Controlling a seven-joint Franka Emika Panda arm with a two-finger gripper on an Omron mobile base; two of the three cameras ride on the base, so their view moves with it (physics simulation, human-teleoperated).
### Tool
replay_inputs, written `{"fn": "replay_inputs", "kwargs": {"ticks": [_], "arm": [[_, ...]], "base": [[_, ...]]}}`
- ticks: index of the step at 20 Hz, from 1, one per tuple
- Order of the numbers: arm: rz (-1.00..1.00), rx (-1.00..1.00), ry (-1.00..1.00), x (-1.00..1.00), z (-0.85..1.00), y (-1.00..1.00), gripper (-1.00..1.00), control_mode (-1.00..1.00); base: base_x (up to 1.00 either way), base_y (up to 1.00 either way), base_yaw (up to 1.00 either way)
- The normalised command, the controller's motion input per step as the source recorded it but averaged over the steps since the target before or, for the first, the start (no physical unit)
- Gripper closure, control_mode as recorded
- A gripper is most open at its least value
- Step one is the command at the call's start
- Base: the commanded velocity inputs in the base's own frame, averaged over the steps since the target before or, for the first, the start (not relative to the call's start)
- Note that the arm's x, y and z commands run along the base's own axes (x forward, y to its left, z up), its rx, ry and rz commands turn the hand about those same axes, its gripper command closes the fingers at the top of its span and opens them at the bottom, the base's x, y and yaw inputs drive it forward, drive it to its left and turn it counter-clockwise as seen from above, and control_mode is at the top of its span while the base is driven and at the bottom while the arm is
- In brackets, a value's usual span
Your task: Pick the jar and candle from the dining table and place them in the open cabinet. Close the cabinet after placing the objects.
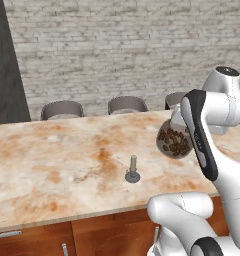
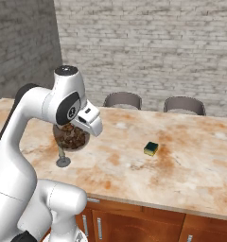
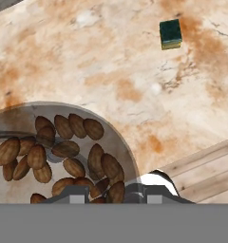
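In the left base view you have the jar (image 1: 174, 140) lifted clear of the dining table (image 1: 52, 165), hanging under the wrist, with the candle (image 1: 133, 169) upright on its dish near the front edge, lower left of the jar. In the right base view the jar (image 2: 71, 137) hangs just above the candle (image 2: 63, 156), so lift before swinging; a small green block (image 2: 151, 148) sits well apart. In the hand view the gripper (image 3: 109, 193) is clamped on the jar (image 3: 59, 152).
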Motion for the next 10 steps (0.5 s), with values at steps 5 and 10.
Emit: {"fn": "replay_inputs", "kwargs": {"ticks": [5,10], "arm": [[0.0,0.0,0.0,0.0,0.0,0.0,1.0,-1.0],[0.0,0.0,0.0,0.0,0.0,0.0,1.0,-1.0]], "base": [[0.0,0.0,0.0],[0.0,0.0,0.0]]}}
